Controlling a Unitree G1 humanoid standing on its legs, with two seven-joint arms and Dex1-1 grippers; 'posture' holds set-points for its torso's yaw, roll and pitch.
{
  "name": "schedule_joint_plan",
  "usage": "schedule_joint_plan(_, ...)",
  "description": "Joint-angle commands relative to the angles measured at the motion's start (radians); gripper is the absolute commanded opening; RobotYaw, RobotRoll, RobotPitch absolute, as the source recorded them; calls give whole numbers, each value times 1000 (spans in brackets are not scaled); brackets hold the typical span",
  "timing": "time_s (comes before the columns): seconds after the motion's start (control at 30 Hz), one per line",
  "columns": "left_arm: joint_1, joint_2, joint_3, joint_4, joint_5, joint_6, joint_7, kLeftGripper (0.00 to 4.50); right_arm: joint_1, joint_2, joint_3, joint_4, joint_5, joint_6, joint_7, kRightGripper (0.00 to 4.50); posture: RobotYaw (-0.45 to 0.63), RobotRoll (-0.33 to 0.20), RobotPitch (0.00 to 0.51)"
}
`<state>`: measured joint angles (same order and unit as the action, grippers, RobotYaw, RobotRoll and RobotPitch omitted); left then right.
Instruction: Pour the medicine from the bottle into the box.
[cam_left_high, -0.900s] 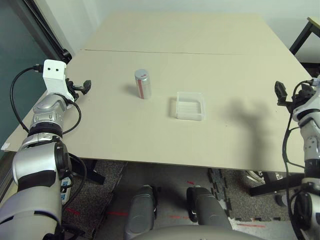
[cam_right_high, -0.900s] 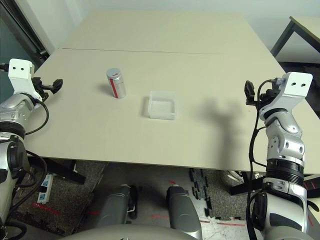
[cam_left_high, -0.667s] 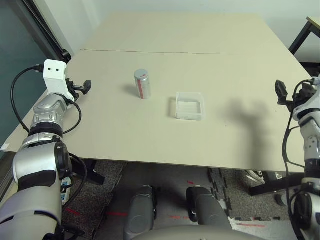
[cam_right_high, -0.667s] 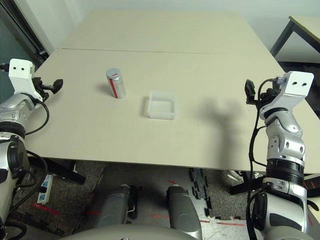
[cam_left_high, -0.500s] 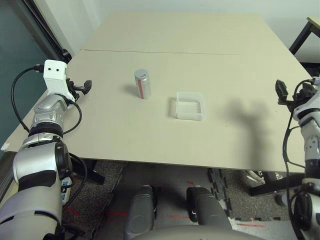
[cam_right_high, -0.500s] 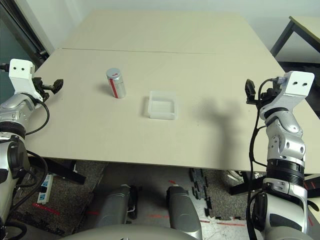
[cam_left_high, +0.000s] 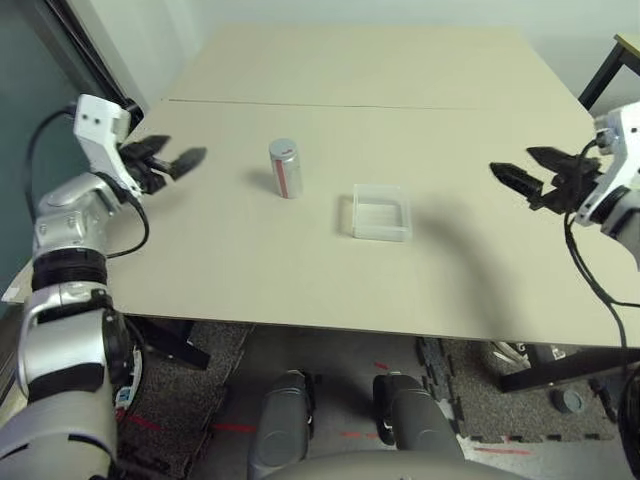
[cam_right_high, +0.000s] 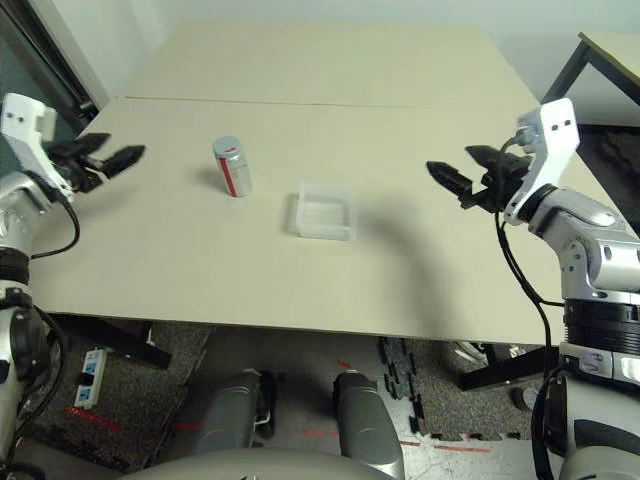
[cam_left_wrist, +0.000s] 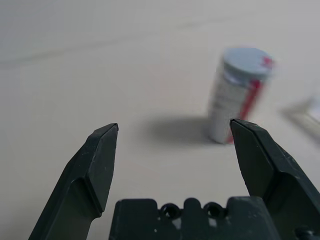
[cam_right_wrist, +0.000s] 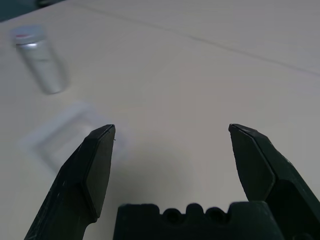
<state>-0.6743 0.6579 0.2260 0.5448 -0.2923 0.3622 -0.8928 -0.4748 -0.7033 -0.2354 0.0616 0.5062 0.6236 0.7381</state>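
The silver-grey bottle (cam_left_high: 285, 168) with a red stripe and grey cap stands upright on the table, left of centre. Just right of it and a little nearer lies the clear shallow box (cam_left_high: 380, 212), which looks empty. The medicine is hidden. My left gripper (cam_left_high: 186, 160) hovers open over the table's left side, its fingers pointing at the bottle (cam_left_wrist: 235, 102) from well short of it. Over the right side my right gripper (cam_left_high: 515, 172) is open too, aimed toward the box (cam_right_wrist: 65, 132) with a wide gap between them. Neither gripper holds anything.
A seam (cam_left_high: 400, 105) crosses the beige table behind the bottle. The near table edge (cam_left_high: 350, 328) runs in front of my body. A dark table frame (cam_left_high: 605, 75) stands at the far right, and a dark panel (cam_left_high: 30, 120) lines the left side.
Both arms have swung inward over the table, so their fingers now point toward the middle instead of standing at the edges. Bottle and box have stayed put.
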Motion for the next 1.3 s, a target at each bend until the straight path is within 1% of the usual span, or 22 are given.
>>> schedule_joint_plan(0.03, 15, -26, -36, -113, -13, 54, 15, 4483, -26, 25, 34, -27, 8, 24, 1, 4500, 44, 0, 111)
schedule_joint_plan(0.17, -13, -69, -83, -66, 14, 29, 6, 4483, -48, 72, 77, -54, 0, 38, -11, 4500, 21, 0, 115)
schedule_joint_plan(0.23, -47, -96, -103, -12, 27, 10, 8, 4483, -57, 90, 103, -59, -12, 32, -12, 4500, -2, 0, 114)
schedule_joint_plan(0.43, -123, -145, -147, 130, 59, -68, -6, 4483, -53, 104, 142, -68, -26, 29, -2, 4500, -35, 0, 110)
schedule_joint_plan(0.77, -208, -192, -154, 353, 92, -204, 4, 4483, -46, 118, 154, -96, -22, 38, -6, 4500, -64, 0, 105)
schedule_joint_plan(1.0, -231, -214, -153, 437, 113, -258, 18, 4483, -52, 127, 153, -107, -21, 46, -12, 4500, -72, 0, 104)
schedule_joint_plan(1.3, -254, -223, -145, 522, 136, -325, 42, 4483, -59, 142, 153, -110, -24, 44, -20, 4500, -80, 0, 101)
